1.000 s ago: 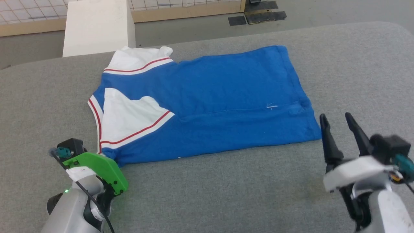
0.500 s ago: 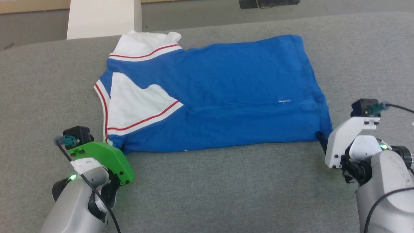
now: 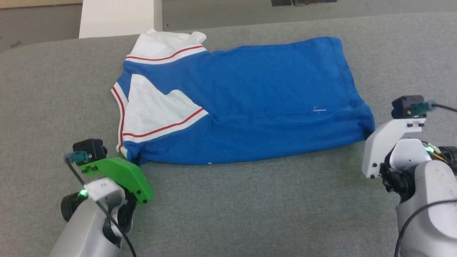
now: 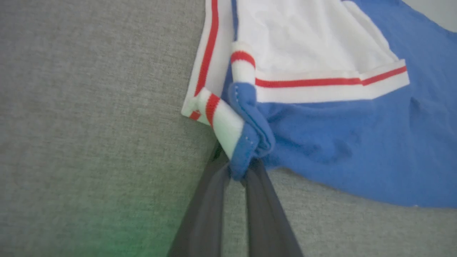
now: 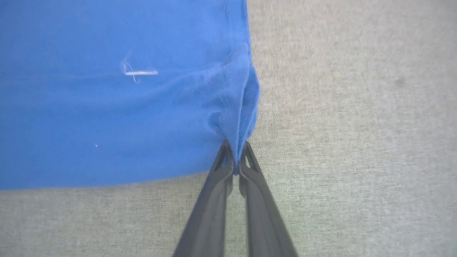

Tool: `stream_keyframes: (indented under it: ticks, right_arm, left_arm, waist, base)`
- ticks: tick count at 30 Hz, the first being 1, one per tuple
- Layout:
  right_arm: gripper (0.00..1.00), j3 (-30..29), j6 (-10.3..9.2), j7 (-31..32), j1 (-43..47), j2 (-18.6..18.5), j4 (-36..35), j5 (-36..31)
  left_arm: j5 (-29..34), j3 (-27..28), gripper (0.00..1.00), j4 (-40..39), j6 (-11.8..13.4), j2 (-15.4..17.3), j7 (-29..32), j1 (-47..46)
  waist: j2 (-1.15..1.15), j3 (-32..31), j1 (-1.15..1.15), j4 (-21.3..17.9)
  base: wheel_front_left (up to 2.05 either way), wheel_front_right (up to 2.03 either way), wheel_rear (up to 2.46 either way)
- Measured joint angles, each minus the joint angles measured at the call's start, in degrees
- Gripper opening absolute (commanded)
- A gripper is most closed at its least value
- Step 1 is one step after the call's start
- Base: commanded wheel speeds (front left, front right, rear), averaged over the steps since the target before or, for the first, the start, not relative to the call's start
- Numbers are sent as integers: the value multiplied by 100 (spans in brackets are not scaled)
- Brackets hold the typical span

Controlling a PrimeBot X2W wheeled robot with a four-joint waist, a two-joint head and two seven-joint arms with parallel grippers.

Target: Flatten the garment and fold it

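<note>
A blue garment (image 3: 257,100) with white, red-striped sleeves lies flat, folded lengthwise, on a grey padded surface (image 3: 250,207). Both arms reach in low from the near side. The left gripper (image 4: 238,167) is pinched tight on the bunched near sleeve corner, and the right gripper (image 5: 235,166) is pinched tight on the near hem corner.

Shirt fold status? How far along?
Done: the garment lies mostly flat on the grey surface, with one sleeve folded in over the body. In hand: left gripper and right gripper, jaws shut on its two near corners. Left: the main folds, probably carrying that near edge over.
</note>
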Motion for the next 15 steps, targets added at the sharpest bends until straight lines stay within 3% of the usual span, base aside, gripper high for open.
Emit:
stream_keyframes:
  ticks: [3, 7, 15]
  right_arm:
    - [0, 74, 0, -864, 227, 0, -148, 2]
    - [0, 123, 0, -1523, 686, 4, -307, 100]
    - [0, -34, 1, -1522, 1823, 8, -1062, 421]
  left_arm:
    - [178, 9, 0, -89, -20, 8, -455, 171]
    - [240, 3, 0, -331, -18, 13, -821, 564]
    - [370, -103, 0, -1023, 221, 181, -731, 1541]
  waist:
    - [0, -112, 0, 4]
    - [0, -321, 0, 4]
    - [0, -734, 0, 29]
  base:
    - [0, 0, 0]
    - [0, 0, 0]
    - [0, 0, 0]
